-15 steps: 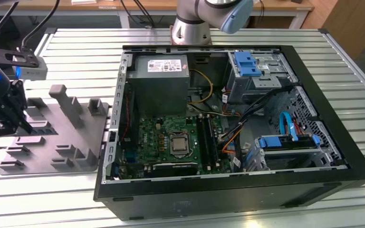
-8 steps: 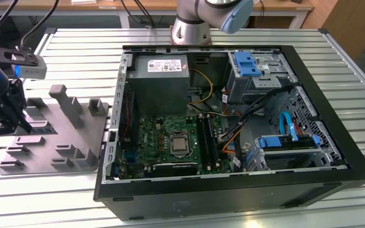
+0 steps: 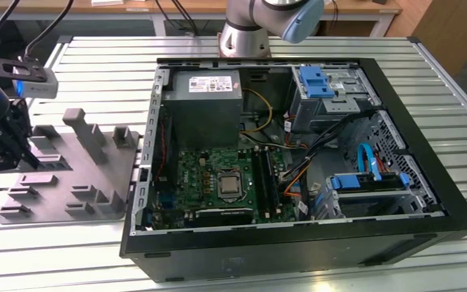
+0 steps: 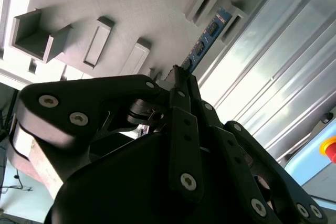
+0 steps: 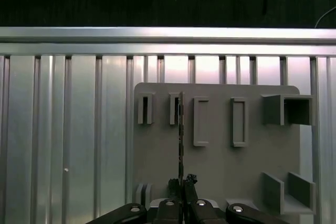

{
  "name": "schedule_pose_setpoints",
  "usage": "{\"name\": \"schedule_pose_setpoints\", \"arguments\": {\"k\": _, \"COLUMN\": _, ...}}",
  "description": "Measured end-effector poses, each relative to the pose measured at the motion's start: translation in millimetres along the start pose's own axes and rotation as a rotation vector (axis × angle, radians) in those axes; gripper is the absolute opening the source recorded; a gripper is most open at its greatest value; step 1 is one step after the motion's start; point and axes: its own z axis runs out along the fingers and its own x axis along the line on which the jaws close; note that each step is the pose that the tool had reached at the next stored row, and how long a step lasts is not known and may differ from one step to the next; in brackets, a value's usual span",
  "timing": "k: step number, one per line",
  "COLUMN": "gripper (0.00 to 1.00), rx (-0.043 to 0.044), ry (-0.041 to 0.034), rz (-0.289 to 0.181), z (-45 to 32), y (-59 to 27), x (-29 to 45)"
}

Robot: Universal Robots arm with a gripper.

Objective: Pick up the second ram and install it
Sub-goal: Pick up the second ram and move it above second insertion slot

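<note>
One ram, one grey fixture plate, one open computer case with one motherboard, and one hand.

- Setting: a robotics lab bench, laid out for computer assembly work.
- Tabletop: ribbed aluminium slats, which carried the robot arm base.
- Computer case: lay with its side open, so the motherboard, drives and wiring were exposed.
- Fixture plate: grey, with moulded slots and pockets.
- Claw: black, and was clamped on the ram.
- Background: wooden desks stood behind, with cables hanging.
</note>
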Motion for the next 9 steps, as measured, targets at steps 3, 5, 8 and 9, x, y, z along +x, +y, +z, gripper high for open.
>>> {"name": "schedule_pose_setpoints", "arguments": {"k": 3, "gripper": 0.14, "rx": 0.0001, "ry": 0.0, "rz": 0.0, "z": -3.8, "y": 0.1, "x": -0.1}}
{"name": "schedule_pose_setpoints", "arguments": {"k": 5, "gripper": 0.14, "rx": 0.0, "ry": 0.0, "rz": 0.0, "z": -7.2, "y": 0.2, "x": -0.1}}
{"name": "schedule_pose_setpoints", "arguments": {"k": 8, "gripper": 0.14, "rx": 0.0001, "ry": -0.0001, "rz": 0.0, "z": -14.1, "y": 0.4, "x": -0.2}}
{"name": "schedule_pose_setpoints", "arguments": {"k": 9, "gripper": 0.14, "rx": 0.0002, "ry": -0.0001, "rz": 0.0, "z": -17.1, "y": 0.5, "x": -0.2}}
